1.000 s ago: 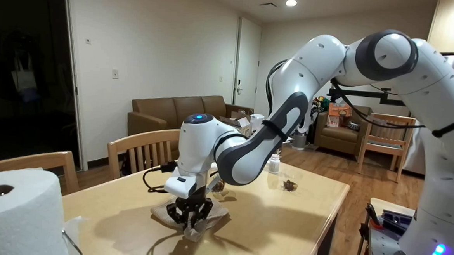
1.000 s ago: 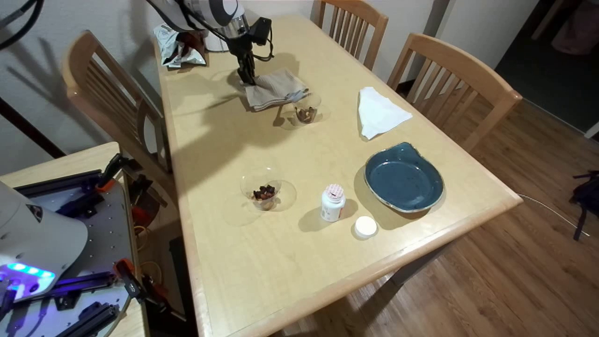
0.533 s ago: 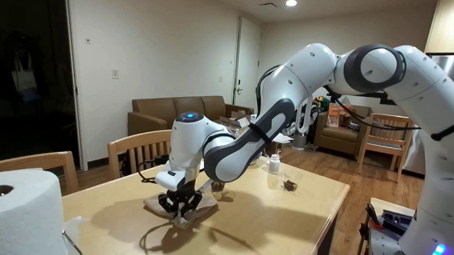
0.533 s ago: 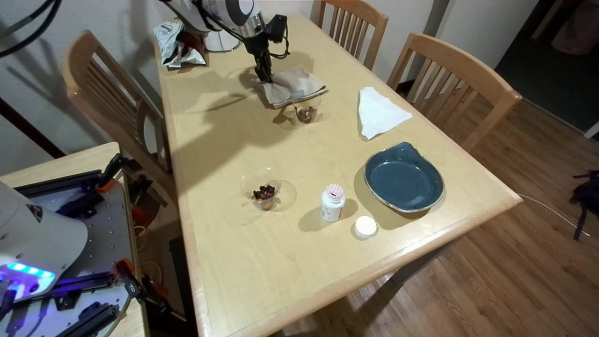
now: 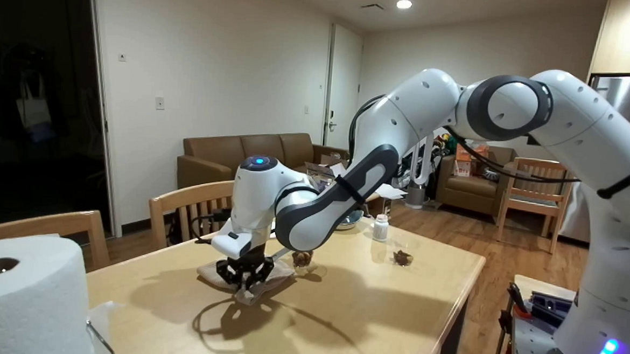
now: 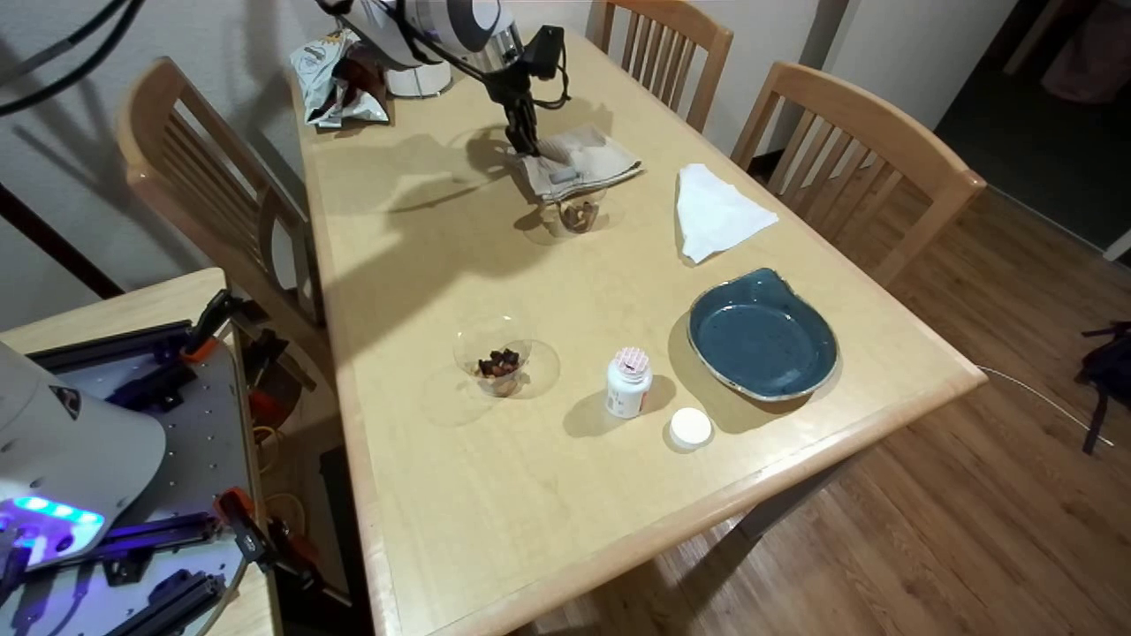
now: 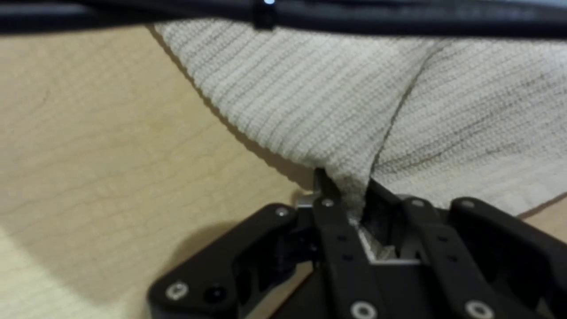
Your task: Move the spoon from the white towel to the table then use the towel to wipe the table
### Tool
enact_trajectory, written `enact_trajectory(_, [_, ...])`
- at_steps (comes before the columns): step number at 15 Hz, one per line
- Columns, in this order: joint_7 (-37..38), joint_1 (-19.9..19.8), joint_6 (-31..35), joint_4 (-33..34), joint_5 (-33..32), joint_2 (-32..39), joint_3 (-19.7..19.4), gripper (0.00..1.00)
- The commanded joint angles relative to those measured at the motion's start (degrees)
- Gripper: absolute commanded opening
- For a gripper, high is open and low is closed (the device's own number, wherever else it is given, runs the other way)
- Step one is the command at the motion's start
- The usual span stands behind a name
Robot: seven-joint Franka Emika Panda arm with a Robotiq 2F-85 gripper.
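My hand (image 7: 351, 192) pinches the towel (image 7: 283, 97) by a gathered edge.
Likely soft, light and limp; I'd hold this bunched fold.

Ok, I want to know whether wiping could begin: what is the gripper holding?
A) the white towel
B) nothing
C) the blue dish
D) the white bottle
A: in the wrist view, a bunched fold of the white towel is pinched in the gripper.
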Motion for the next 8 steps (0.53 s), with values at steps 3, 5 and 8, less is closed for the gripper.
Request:
enact_trajectory(3, [-0.5, -1.2, -1.2, 2.7, 1.6, 3.5, 1.6, 0.04])
enact_trajectory(5, [-0.5, -1.6, -3.1, 2.8, 3.0, 3.4, 2.3, 0.04])
enact_trajectory(8, [1.4, -0.5, -9.2, 4.1, 3.6, 3.1, 1.4, 0.04])
